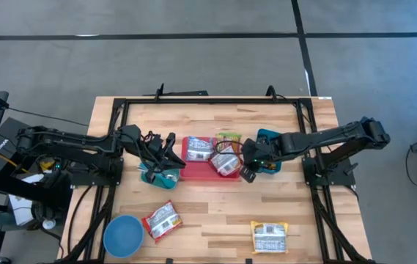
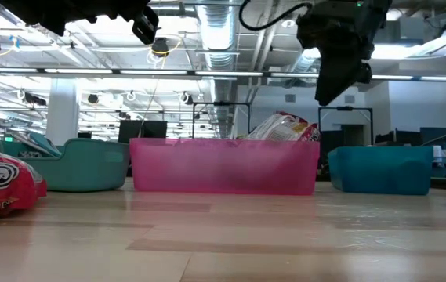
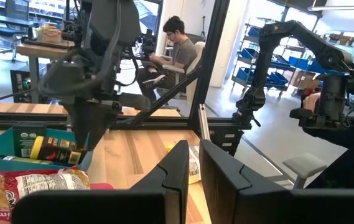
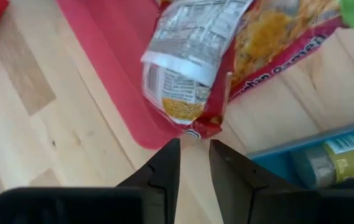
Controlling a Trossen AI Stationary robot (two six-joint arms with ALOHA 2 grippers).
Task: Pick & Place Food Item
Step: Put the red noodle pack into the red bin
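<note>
A pink tray [image 1: 193,174] in the middle of the table holds several food packets. One red ramen packet [image 4: 195,68] leans over the tray's near right corner and shows above the tray wall in the low view [image 2: 284,127]. My right gripper [image 1: 248,173] hovers above that corner, open by a narrow gap and empty; it also shows in its wrist view [image 4: 194,155] and the low view [image 2: 339,74]. My left gripper [image 1: 168,149] is shut and empty, raised over a teal bin [image 1: 157,176]; it also shows in its wrist view [image 3: 193,163].
A blue bin [image 1: 270,139] with bottles and jars stands right of the tray. A red packet [image 1: 162,220], a blue bowl [image 1: 122,235] and a yellow packet [image 1: 269,236] lie near the table's front edge. A person [image 3: 180,53] sits beyond the table.
</note>
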